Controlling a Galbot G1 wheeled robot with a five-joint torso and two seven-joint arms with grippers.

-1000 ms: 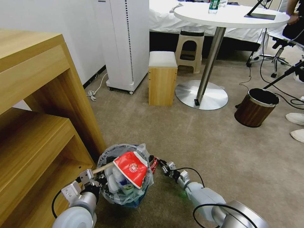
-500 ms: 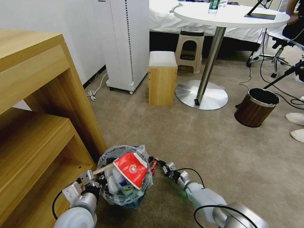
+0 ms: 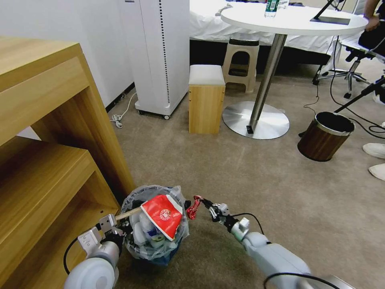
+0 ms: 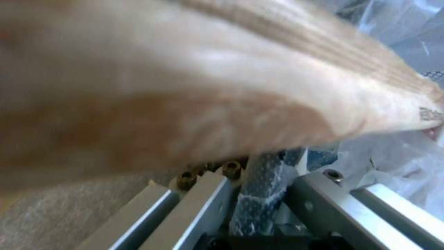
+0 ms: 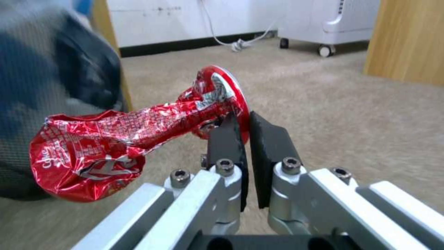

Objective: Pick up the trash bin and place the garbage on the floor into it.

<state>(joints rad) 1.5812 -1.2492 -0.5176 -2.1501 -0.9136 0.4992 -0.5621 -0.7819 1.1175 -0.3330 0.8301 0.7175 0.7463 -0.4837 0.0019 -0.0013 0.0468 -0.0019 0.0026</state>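
Observation:
The trash bin [image 3: 134, 200], a dark wire bin lined with a clear bag, hangs just over the beige carpet floor [image 3: 240, 172] beside the wooden shelf. It holds garbage: a red paper cup [image 3: 162, 212], a wooden stick [image 3: 128, 214] and plastic bottles. My left gripper [image 3: 119, 232] is shut on the bin's left wall. In the left wrist view its fingers [image 4: 208, 194] clamp the mesh wall [image 4: 263, 187] under the blurred stick [image 4: 208, 86]. My right gripper [image 3: 205, 205] is shut on a crushed red can [image 3: 194, 207], just right of the bin's rim. Its pads [image 5: 227, 139] pinch the can's rim [image 5: 138, 139].
A wooden shelf unit [image 3: 60, 160] stands close on the left. Ahead are a wooden stool box [image 3: 205, 100], a round table's steel base [image 3: 255, 120] and a white appliance [image 3: 160, 56]. A brown wood-grain bin [image 3: 321, 144], cables and white shoes [image 3: 375, 150] lie to the right.
My right gripper has risen and moved out a little with the crushed can, which now hangs apart from the bin's side. The bin and my left gripper barely shifted.

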